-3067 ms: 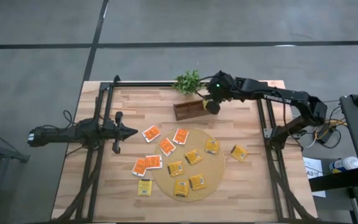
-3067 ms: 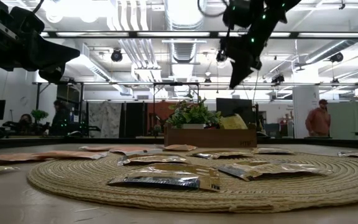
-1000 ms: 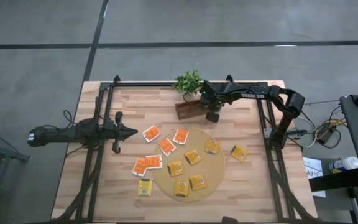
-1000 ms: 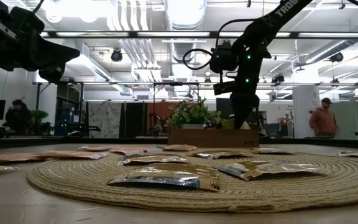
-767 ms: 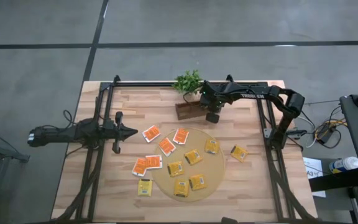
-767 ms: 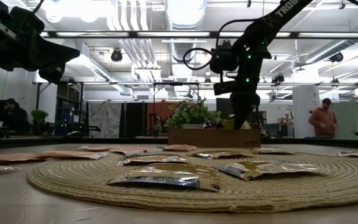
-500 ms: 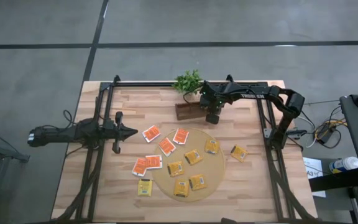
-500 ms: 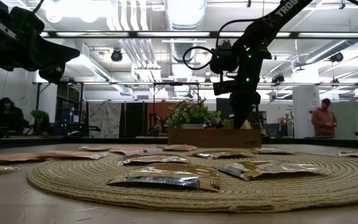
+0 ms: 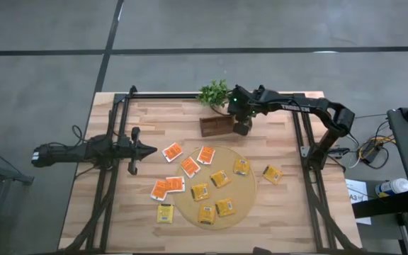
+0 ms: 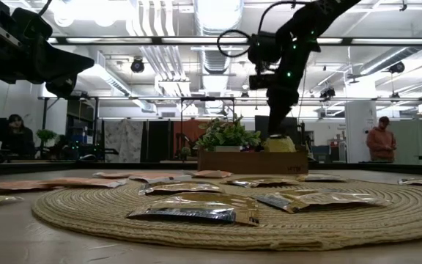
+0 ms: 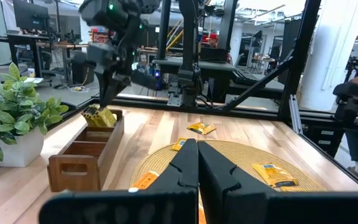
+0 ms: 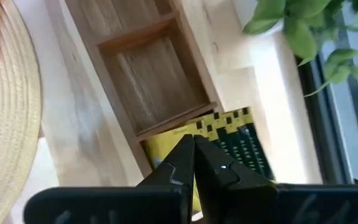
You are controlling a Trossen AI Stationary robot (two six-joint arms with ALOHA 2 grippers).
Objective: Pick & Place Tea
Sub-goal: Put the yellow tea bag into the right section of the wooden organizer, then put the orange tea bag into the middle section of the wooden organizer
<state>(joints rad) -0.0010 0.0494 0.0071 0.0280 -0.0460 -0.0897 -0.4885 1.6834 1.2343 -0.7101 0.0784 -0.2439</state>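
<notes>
A brown wooden box [image 9: 217, 125] lies at the table's far middle. One yellow tea packet [image 12: 229, 143] stands on edge in its right end compartment, its top poking above the rim [image 10: 279, 144]. My right gripper [image 9: 241, 128] is shut and empty, pointing steeply down just above that packet [image 11: 99, 116]. Several more tea packets lie flat: yellow ones on the round tan mat [image 9: 250, 185], orange-red ones [image 9: 172, 151] at the mat's left edge, one yellow one [image 9: 272, 173] to its right. My left gripper [image 9: 151, 149] waits shut at the table's left.
A small green plant [image 9: 214, 93] in a white pot stands right behind the box's left end, close to my right arm. The box's other compartments [image 12: 148, 81] hold nothing. A black frame [image 9: 303, 134] borders the table on the left, right and far sides.
My right gripper has risen straight up out of the box's right end, staying shut. The yellow packet has stayed standing in its compartment.
</notes>
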